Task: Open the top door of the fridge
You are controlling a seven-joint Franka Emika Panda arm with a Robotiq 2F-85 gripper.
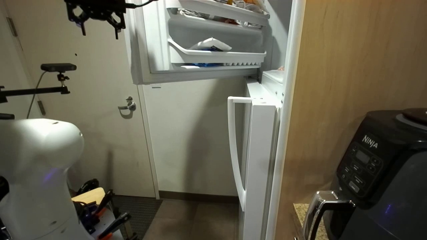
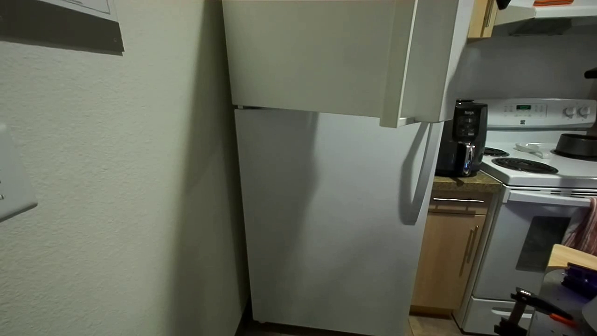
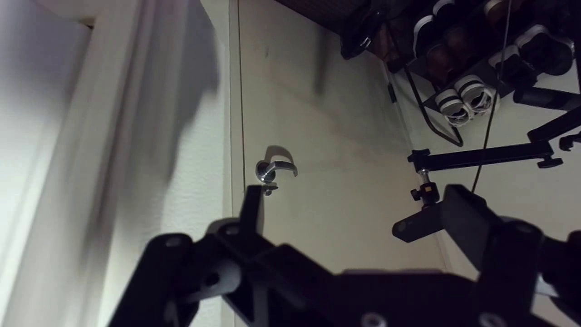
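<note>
The fridge's top door (image 1: 156,45) stands swung open in an exterior view, its inner side and loaded shelf bins showing. Its outer face (image 2: 312,56) shows in an exterior view, cut off by the top of the picture. Below, the fridge (image 2: 322,196) has its long lower door shut, with a curved white handle. My gripper (image 1: 100,36) hangs at the upper left, to the left of the open door and apart from it. Its jaws are spread, with nothing between the fingers (image 3: 250,211) in the wrist view. Blurred white surfaces fill that view's left side; which part they are, I cannot tell.
Behind the gripper is a white room door (image 1: 100,150) with a lever handle. A camera (image 1: 58,67) sits on a boom arm at the left. A black air fryer (image 1: 377,173) stands on the counter beside the fridge. Clamps (image 1: 96,213) lie by the arm's base.
</note>
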